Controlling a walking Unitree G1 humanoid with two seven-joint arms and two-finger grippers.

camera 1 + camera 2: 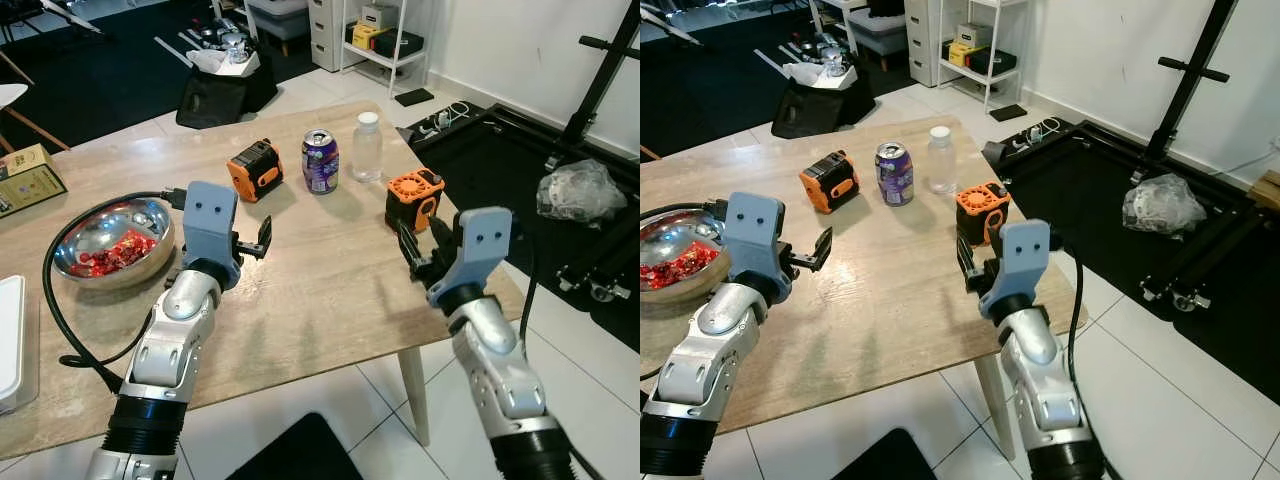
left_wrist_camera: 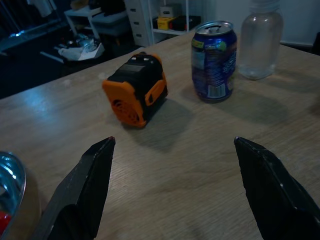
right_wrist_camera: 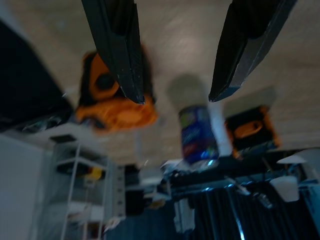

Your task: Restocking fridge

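Note:
On the wooden table [image 1: 320, 300] a purple soda can [image 1: 320, 160] stands beside a clear capped bottle [image 1: 367, 147]. An orange-and-black device [image 1: 254, 169] lies left of the can. A second orange-and-black device [image 1: 414, 199] sits near the right edge. My left gripper [image 1: 260, 242] hovers open over the table, short of the can [image 2: 214, 61] and left device [image 2: 137, 89], holding nothing. My right gripper [image 1: 422, 240] hangs open just in front of the right-hand device, also holding nothing. Its wrist view is blurred, with the can [image 3: 197, 132] beyond the fingers [image 3: 122, 50].
A steel bowl [image 1: 75, 225] with red pieces sits at the left, a black cable looping round it. A white tray [image 1: 15, 340] and a box [image 1: 30, 178] lie further left. Beyond the table's right edge are a black stand, a plastic bag [image 1: 580, 190] and a shelf [image 1: 385, 35].

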